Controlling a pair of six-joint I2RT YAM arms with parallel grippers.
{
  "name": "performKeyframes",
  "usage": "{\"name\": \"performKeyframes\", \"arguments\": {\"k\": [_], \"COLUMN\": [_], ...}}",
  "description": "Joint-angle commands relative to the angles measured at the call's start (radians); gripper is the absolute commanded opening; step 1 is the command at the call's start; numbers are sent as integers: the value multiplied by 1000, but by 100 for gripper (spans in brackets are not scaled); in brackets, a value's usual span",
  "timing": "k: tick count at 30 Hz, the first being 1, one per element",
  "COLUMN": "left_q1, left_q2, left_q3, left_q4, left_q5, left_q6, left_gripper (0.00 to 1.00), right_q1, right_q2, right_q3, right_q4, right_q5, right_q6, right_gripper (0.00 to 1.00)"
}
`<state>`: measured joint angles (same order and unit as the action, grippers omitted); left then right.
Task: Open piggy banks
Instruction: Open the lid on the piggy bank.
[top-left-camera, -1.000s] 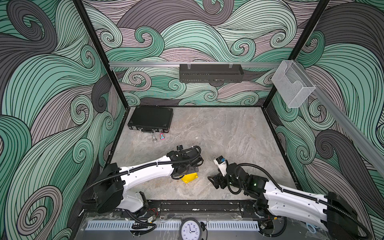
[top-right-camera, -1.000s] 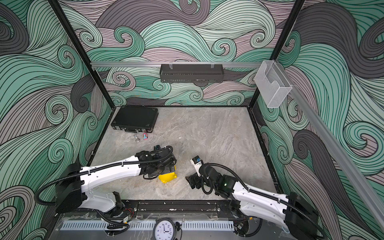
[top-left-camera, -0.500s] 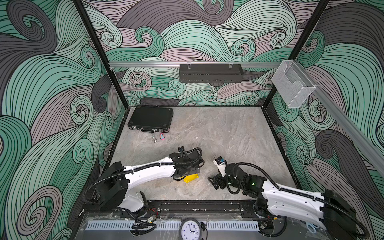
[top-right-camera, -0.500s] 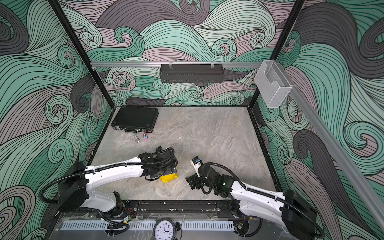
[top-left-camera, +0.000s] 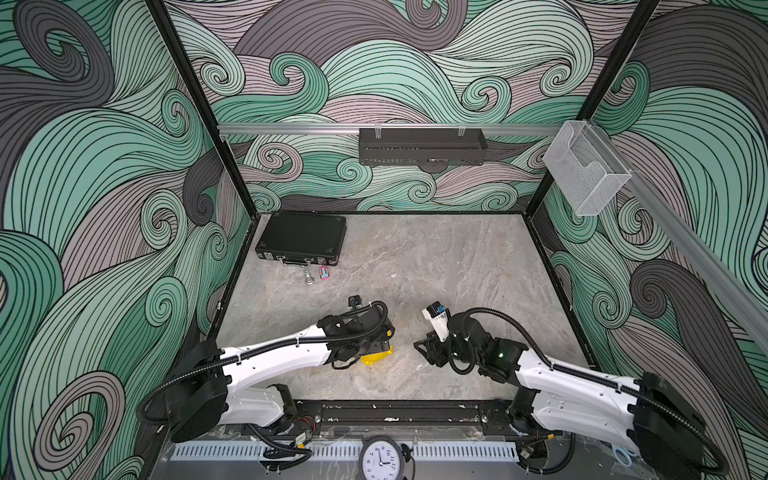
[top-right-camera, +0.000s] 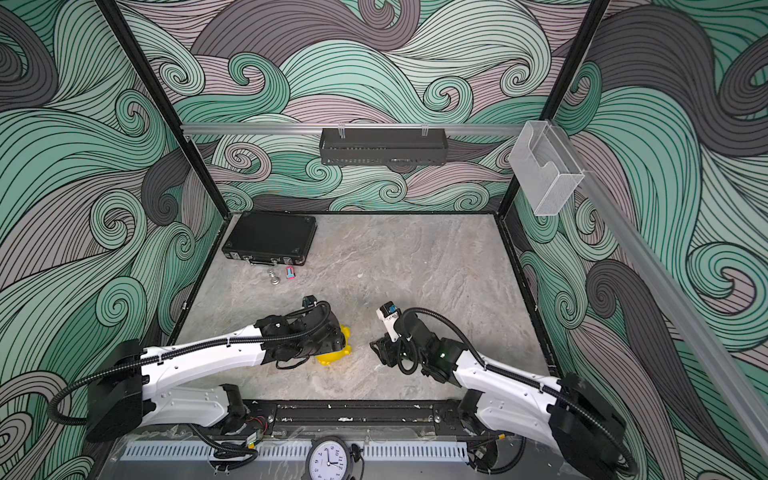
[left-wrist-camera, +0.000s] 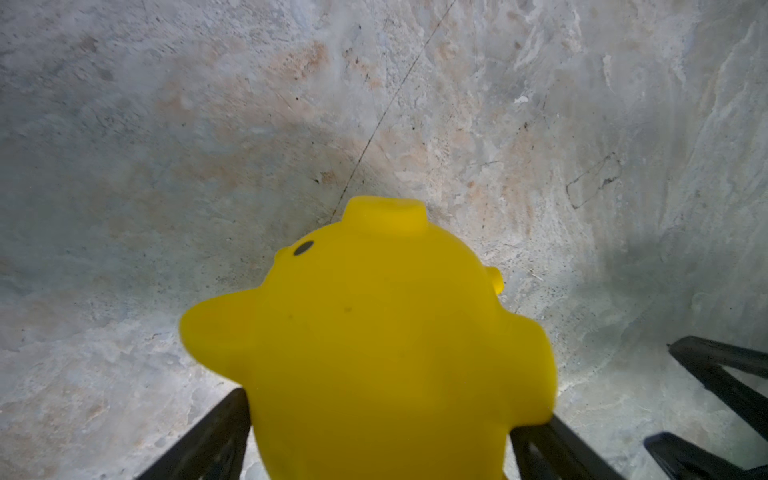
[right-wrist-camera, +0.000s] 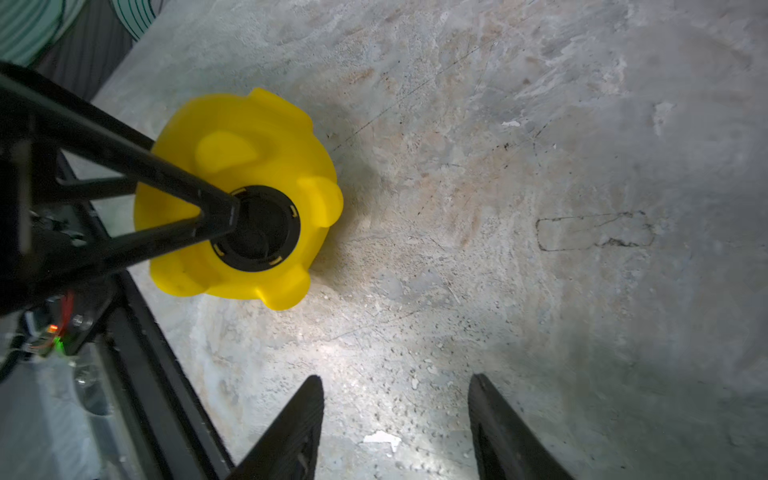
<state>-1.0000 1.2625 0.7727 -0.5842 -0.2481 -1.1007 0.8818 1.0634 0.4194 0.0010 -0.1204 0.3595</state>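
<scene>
The piggy bank (top-left-camera: 377, 357) (top-right-camera: 336, 356) is a glossy yellow pig lying on the stone floor near the front, mostly under my left wrist in both top views. My left gripper (left-wrist-camera: 386, 415) has the pig (left-wrist-camera: 374, 332) between its jaws, one finger pressed against each flank. In the right wrist view the pig (right-wrist-camera: 249, 137) shows its underside, with a round black plug (right-wrist-camera: 259, 228) and stubby legs. One left finger crosses in front of it. My right gripper (top-left-camera: 422, 347) (right-wrist-camera: 397, 378) stands open a short way to the pig's right, with nothing between its fingers.
A black flat case (top-left-camera: 301, 239) lies at the back left, with a small metal piece (top-left-camera: 308, 278) and a red-blue item (top-left-camera: 324, 272) just in front. A black shelf (top-left-camera: 422, 145) and a clear holder (top-left-camera: 582, 170) hang on the walls. A clock (top-left-camera: 380, 459) sits below the front rail.
My left jaws have narrowed onto the pig. The right jaws have come closer together while staying apart. Both arms have shifted only slightly.
</scene>
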Motion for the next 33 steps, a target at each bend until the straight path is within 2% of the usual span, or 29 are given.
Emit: {"name": "performKeyframes", "arguments": {"k": [1, 4, 7, 20, 28, 33], "left_q1": [35, 54, 83, 145, 167, 186], "left_q2": [2, 9, 26, 94, 100, 97], "left_q3": [-37, -31, -8, 92, 143, 155], "left_q4": [-22, -12, -25, -54, -59, -50], "left_q5": [15, 18, 33, 107, 158, 172], "left_q6": [69, 107, 159, 271, 295, 305], "left_gripper": [88, 88, 88, 88, 91, 92], "right_q1": [-35, -43, -47, -72, -80, -80], "right_q2": [60, 124, 174, 439, 507, 524], "right_q3": [45, 78, 104, 233, 223, 223], "right_q4": [68, 115, 177, 320, 381, 407], "right_q5": [-177, -233, -286, -388, -418, -428], "right_q6": [11, 20, 41, 41, 50, 48], "right_gripper": [35, 20, 14, 12, 11, 15]}}
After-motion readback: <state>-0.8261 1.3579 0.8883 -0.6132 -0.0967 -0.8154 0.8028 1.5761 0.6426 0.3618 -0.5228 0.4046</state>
